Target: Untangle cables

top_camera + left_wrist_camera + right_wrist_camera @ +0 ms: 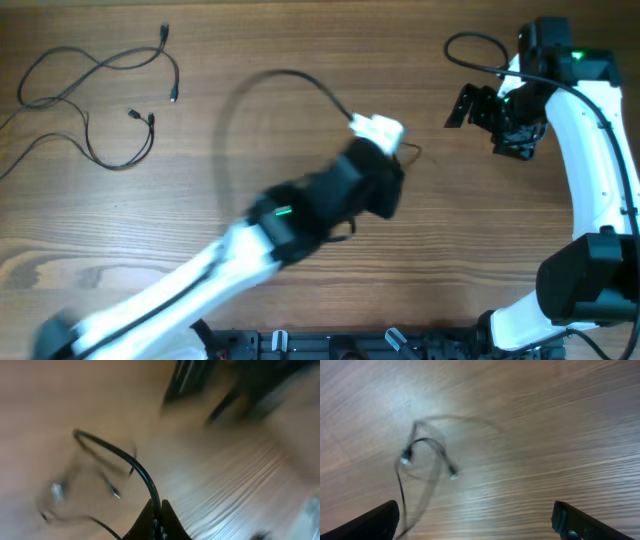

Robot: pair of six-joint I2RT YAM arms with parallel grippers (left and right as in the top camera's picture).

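Plainly, the jaws of the left arm (300,205) are pinched shut on one strand of the cables (116,453), which arcs away from them above the worktop (150,230), while the nearby right arm (585,120) holds its jaws wide open and empty, the small bunch ahead of them

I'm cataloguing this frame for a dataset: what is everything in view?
loose cables: several thin strands, black, far-left corner of the table
held cable: one, black, pinched in the left gripper
table: one, brown wood, under everything
left gripper: one, black, mid-table, shut on the held cable
right gripper: one, black, right side, open and empty
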